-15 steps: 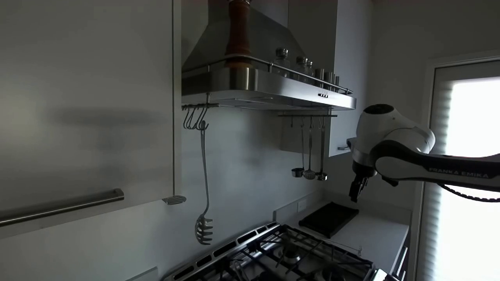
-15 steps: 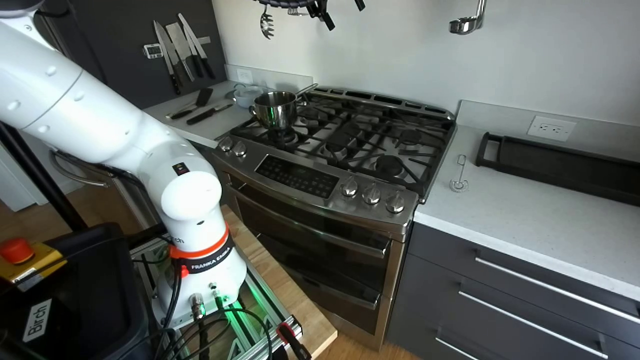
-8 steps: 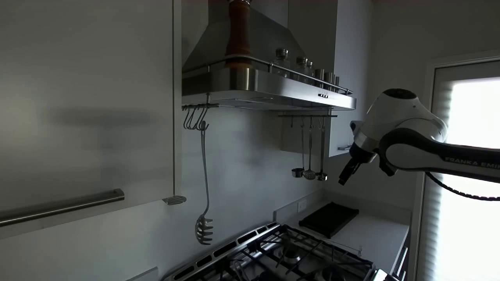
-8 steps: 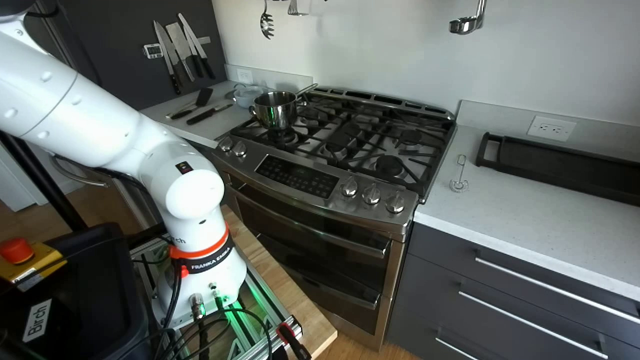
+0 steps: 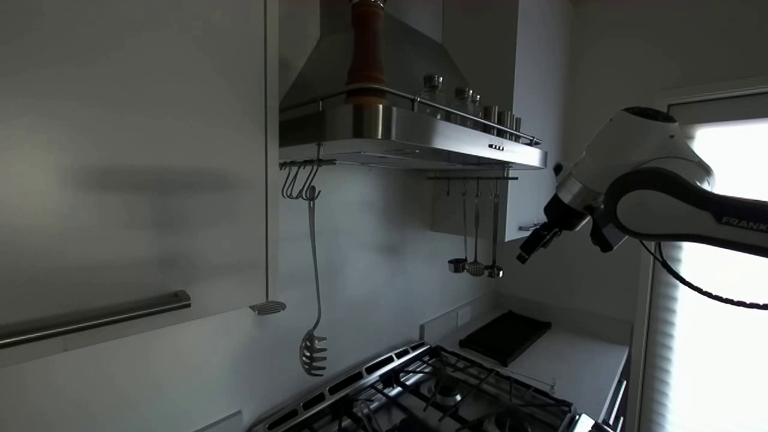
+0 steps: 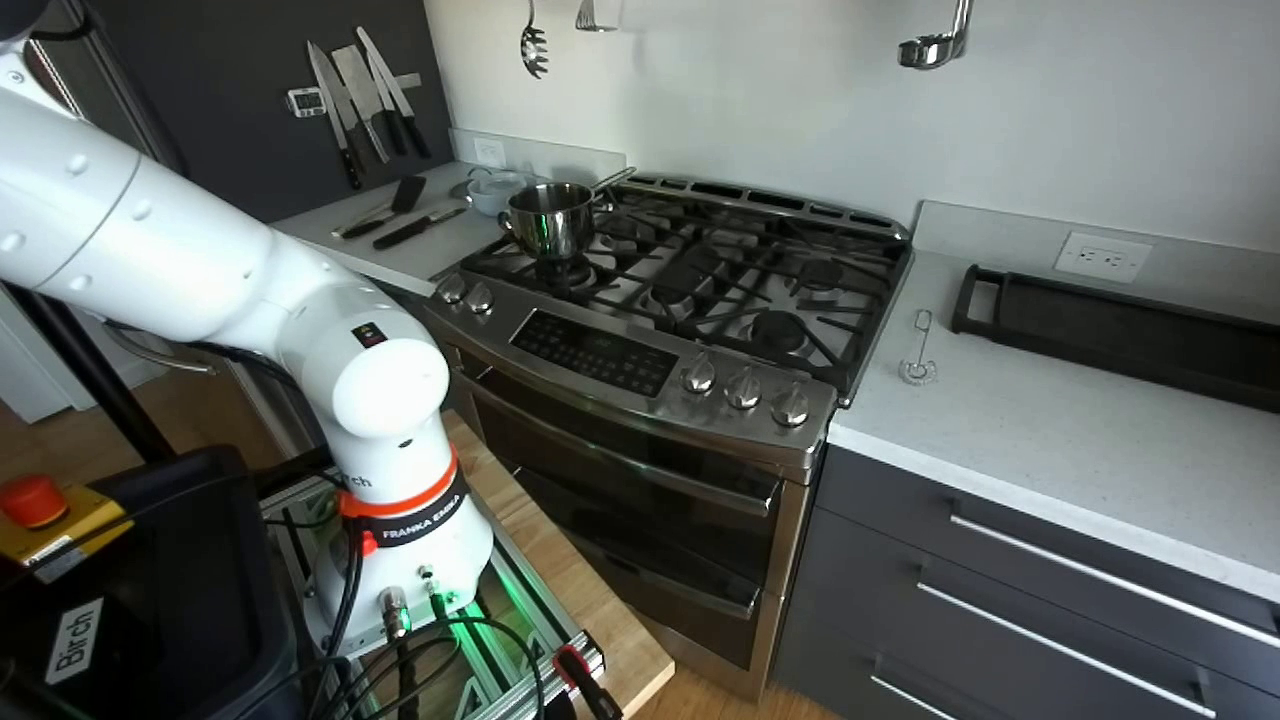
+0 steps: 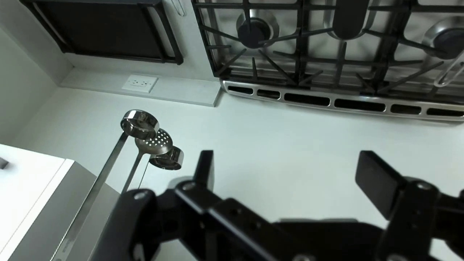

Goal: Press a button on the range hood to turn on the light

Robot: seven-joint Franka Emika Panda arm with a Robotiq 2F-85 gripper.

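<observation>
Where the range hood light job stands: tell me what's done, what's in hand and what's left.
Done: apparently nothing of the press yet; the range hood looks unlit underneath. In hand: the approach, it seems; the gripper, open and empty in the wrist view, hangs lower than the buttons and clear of them. Left: likely reaching and pressing one, then checking for light; which one, I can't tell.

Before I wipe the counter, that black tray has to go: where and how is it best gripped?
Probably the open bar handle at its end nearest the stove, coming from that side: the gap behind the bar should leave room to close around it, while the tray lies flat on the counter.
</observation>
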